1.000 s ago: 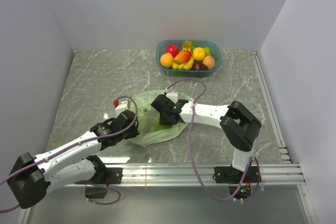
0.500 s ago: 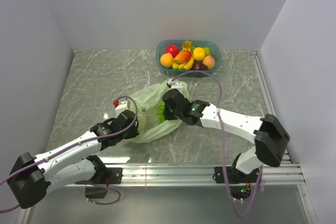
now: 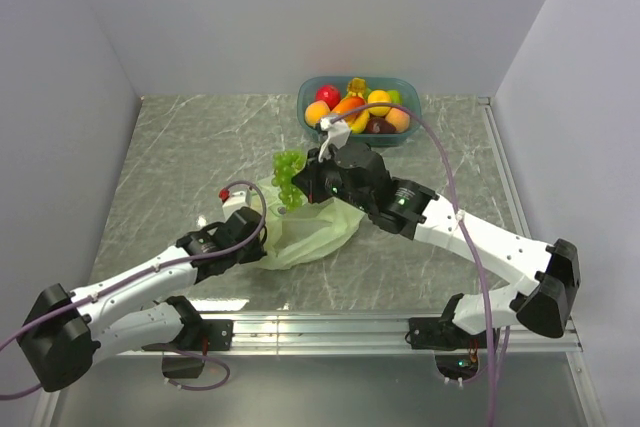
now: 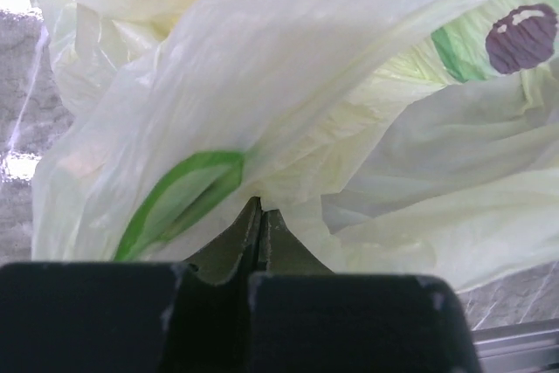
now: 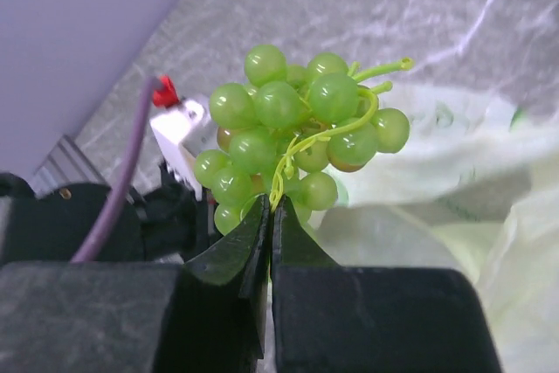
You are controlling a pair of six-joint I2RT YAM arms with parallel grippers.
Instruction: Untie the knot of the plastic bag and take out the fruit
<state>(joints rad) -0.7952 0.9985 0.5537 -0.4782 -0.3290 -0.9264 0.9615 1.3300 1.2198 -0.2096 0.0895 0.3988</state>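
The pale green plastic bag (image 3: 305, 232) lies crumpled on the table's middle; no knot shows. My right gripper (image 3: 300, 187) is shut on the stem of a green grape bunch (image 3: 287, 174) and holds it in the air above the bag's far left edge; the bunch fills the right wrist view (image 5: 297, 133). My left gripper (image 3: 262, 237) is shut on a fold of the bag (image 4: 288, 128) at its left side. Other fruit, among them a banana bunch (image 3: 350, 122) and an orange fruit (image 3: 318, 113), lies in the teal bowl (image 3: 405, 137).
The teal bowl stands at the back centre-right, against the far wall. A red-tipped white connector (image 3: 228, 199) sits on the left wrist. Walls close the table left, right and behind. An aluminium rail (image 3: 380, 325) runs along the near edge.
My right gripper has come up out of the bag with the green grape bunch and moved toward the far side. The bag has slumped flatter. My left gripper has kept its hold.
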